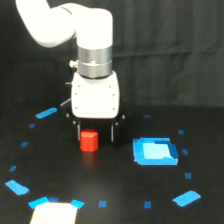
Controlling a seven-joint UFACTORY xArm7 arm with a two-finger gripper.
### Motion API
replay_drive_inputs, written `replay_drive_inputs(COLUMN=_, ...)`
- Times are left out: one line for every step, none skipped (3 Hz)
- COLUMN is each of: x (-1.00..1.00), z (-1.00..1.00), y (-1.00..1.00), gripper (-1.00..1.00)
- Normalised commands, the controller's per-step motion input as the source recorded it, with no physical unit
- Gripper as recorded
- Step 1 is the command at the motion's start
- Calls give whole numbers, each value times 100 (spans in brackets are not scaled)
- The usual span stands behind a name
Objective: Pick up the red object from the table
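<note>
Red object (89,141): small faceted block, upright on the black table (115,185), directly under the white gripper (95,134) and between its two dark fingers (114,132), which stand spread on either side; contact with the block not discernible. Large blue square patch (155,152) to the exterior view's right of the block, apart from it; small blue tape marks (46,113) scattered around. Pale patch (54,213) at the bottom edge.
</note>
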Motion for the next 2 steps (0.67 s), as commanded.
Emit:
replay_drive_inputs(x=94, z=-100, y=-5, gripper=-100)
replay_drive_inputs(x=100, z=-100, y=-6, gripper=-100)
